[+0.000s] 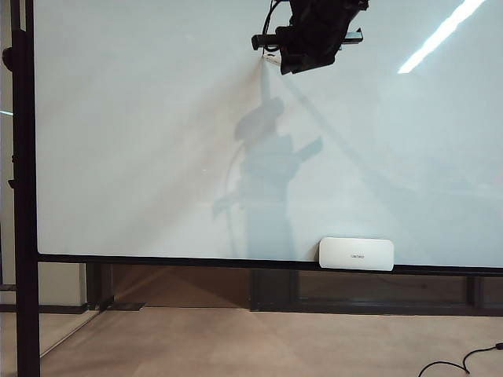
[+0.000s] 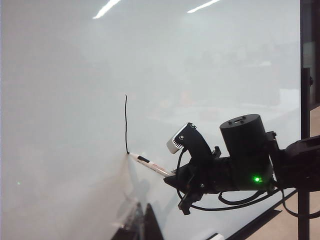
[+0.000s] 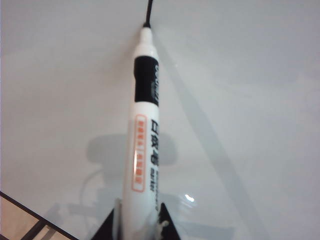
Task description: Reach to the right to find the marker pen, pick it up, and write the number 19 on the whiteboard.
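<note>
A slim white plastic marker pen (image 3: pixel 145 135), banded in black with red lettering, is clamped between the dark jaws of the right gripper (image 3: pixel 137 220) near the upper part of the glossy, black-framed whiteboard (image 1: pixel 141 141). Its tip is pressed to the smooth surface at the end of a thin, straight black stroke (image 2: pixel 125 122). The left gripper is seen at the bottom of its own wrist view. A rounded white block (image 1: pixel 356 254) is set on the lower frame.
</note>
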Controlling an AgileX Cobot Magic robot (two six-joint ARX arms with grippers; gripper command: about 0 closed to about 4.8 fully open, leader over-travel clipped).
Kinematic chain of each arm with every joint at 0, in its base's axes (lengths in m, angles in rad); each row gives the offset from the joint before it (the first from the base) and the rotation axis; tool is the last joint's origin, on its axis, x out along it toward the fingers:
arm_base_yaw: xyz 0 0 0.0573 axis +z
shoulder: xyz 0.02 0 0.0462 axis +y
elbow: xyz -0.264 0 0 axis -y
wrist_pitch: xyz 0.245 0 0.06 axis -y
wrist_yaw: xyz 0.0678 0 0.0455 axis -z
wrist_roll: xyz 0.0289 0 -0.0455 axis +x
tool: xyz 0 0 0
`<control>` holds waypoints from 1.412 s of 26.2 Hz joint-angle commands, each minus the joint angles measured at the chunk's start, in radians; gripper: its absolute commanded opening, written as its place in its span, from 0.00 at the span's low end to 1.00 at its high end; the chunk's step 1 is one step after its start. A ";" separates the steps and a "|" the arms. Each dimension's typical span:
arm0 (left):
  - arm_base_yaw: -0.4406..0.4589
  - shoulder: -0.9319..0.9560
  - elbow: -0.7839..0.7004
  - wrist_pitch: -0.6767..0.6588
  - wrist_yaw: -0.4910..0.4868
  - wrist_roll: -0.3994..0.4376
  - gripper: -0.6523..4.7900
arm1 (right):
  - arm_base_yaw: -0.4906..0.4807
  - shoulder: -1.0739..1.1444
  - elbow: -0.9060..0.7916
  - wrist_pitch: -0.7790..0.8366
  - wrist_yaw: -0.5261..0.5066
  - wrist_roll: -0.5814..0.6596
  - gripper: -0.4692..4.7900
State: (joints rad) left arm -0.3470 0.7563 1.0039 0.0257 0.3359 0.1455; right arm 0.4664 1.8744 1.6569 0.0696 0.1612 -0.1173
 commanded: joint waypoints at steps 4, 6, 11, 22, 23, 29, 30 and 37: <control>0.000 -0.007 0.006 0.003 -0.003 0.013 0.11 | 0.042 -0.133 0.006 0.106 -0.001 -0.115 0.09; 0.000 -0.007 0.005 -0.002 -0.003 0.015 0.11 | 0.040 -0.157 0.006 0.178 0.007 -0.158 0.09; 0.000 -0.008 0.006 -0.008 -0.003 0.020 0.11 | 0.034 -0.187 0.007 0.086 0.225 -0.175 0.09; 0.000 -0.010 0.006 -0.017 -0.002 0.019 0.11 | 0.033 -0.187 0.007 0.043 0.336 -0.174 0.09; 0.000 -0.010 0.006 -0.018 -0.002 0.019 0.11 | 0.033 -0.186 0.007 0.047 0.337 -0.174 0.09; 0.000 -0.010 0.006 -0.017 -0.003 0.021 0.11 | 0.007 -0.182 0.007 0.070 0.356 -0.171 0.09; 0.000 -0.010 0.006 -0.017 -0.002 0.022 0.11 | 0.005 -0.182 0.007 0.077 0.355 -0.171 0.09; 0.000 -0.009 0.006 -0.017 -0.003 0.039 0.11 | -0.015 -0.172 0.007 0.108 0.335 -0.171 0.09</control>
State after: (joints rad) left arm -0.3466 0.7494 1.0042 0.0006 0.3359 0.1707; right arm 0.4522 1.7000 1.6600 0.1520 0.4999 -0.2890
